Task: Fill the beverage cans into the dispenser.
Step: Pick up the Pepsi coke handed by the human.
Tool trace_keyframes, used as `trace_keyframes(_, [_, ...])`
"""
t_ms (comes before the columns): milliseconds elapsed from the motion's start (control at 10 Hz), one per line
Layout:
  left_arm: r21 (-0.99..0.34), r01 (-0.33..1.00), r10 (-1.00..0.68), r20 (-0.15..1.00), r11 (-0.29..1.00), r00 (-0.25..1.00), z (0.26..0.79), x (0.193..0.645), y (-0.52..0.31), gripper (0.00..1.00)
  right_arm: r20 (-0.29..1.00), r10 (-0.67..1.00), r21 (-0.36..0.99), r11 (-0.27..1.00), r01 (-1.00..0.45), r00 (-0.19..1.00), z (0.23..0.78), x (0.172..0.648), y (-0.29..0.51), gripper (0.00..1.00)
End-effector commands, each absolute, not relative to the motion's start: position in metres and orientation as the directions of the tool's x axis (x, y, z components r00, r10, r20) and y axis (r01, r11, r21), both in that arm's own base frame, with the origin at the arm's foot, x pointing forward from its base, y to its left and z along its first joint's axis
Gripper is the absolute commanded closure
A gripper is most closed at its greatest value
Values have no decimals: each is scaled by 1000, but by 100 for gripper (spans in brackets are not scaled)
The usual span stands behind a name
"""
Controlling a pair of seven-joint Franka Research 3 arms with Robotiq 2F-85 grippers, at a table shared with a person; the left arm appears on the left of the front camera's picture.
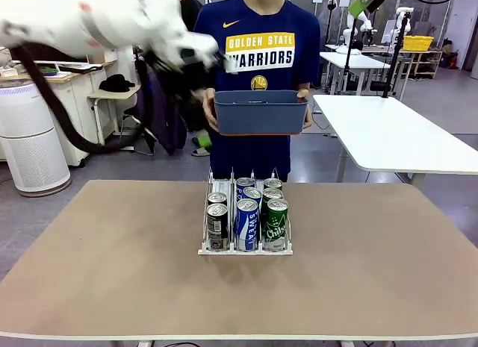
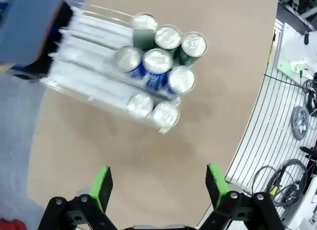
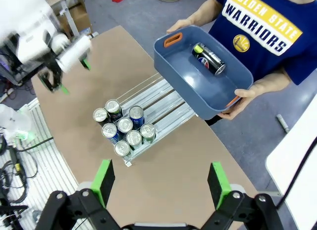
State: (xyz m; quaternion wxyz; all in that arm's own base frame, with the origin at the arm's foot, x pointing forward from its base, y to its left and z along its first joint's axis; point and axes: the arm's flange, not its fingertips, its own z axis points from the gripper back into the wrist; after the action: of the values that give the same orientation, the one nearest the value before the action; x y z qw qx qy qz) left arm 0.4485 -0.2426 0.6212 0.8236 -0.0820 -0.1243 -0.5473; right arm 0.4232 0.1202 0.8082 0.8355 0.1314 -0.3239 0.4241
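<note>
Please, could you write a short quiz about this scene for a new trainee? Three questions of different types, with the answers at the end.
1. How many cans stand in the rack?
2. True or false: one black can lies in the blue bin.
3. The left gripper is: A) open and empty; B) shut on a can; C) shut on the bin.
Key: 1) eight; 2) true; 3) A.

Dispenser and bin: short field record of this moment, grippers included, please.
dispenser: on table, mid-width
cans: eight upright in dispenser; two black, three blue, three green
bin: held by person's hands at far side
loose can: black, lying in bin
left gripper: open, empty, above table
right gripper: open, empty
</note>
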Motion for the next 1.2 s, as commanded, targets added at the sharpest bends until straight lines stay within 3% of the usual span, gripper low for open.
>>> trace_keyframes(0, [99,903,-860,364,417,358,668,436,-211,0,653,624,-53,604,-795,430,808,423,120,0])
trace_keyframes(300, [251,847,-842,418,468,342,739,413,-187,0,653,624,-53,604,-795,430,808,423,120,0])
trace_keyframes(600, [353,798,-844,422,488,330,772,399,-186,0,653,624,-53,604,-795,430,808,423,120,0])
trace_keyframes(900, [374,770,-823,465,516,326,791,386,-182,0,653,624,-53,604,-795,430,808,423,120,0])
trace_keyframes(1100, [306,779,-795,480,548,371,791,386,-179,0,653,624,-53,604,-795,430,808,423,120,0])
